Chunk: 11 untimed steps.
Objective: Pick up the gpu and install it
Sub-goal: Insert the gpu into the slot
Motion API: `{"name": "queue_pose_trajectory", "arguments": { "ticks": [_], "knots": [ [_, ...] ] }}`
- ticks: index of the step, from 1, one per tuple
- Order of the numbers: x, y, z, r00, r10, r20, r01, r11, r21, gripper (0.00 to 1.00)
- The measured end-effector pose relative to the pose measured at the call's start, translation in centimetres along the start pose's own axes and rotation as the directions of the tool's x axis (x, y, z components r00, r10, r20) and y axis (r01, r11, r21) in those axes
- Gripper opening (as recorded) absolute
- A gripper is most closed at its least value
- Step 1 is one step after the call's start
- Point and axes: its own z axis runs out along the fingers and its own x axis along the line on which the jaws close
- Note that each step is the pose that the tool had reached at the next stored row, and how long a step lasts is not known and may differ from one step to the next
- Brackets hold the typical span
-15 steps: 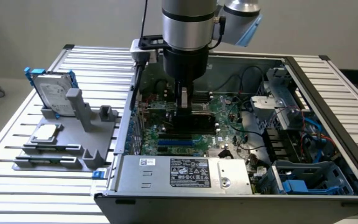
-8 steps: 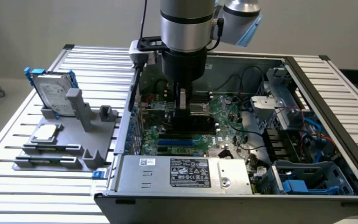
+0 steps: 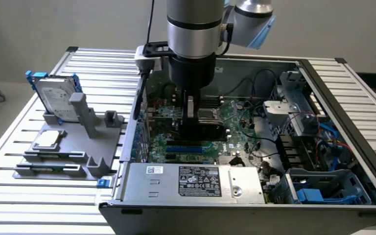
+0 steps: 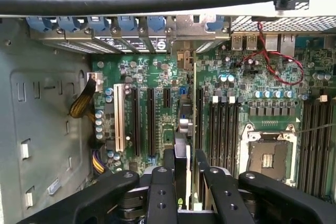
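GPU (image 4: 184,129): one, held on edge between the two fingers (image 4: 160,192), which are clamped narrow on it, inside the uncovered case (image 3: 240,223) over the motherboard (image 4: 152,77) slots; contact with a slot cannot be told. Gripper (image 4: 185,156) stands vertical near the board's centre. Case contents: one motherboard, one empty CPU socket (image 4: 268,158), one power supply (image 3: 149,183) at 6 o'clock bearing a black-and-white label (image 3: 199,182), text not legible. On the bench (image 3: 90,58), at 9 o'clock from the case, one grey rack (image 3: 83,110) holds one hard drive (image 3: 56,100) in a blue frame and one CPU (image 3: 49,139).
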Motion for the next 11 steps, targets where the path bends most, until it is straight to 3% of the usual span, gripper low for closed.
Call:
{"name": "queue_pose_trajectory", "arguments": {
  "ticks": [11],
  "knots": [
    [0.3,0.09,1.18,0.9999,0.013,-0.0002,-0.013,0.9999,0.0001,0.26]
  ]
}}
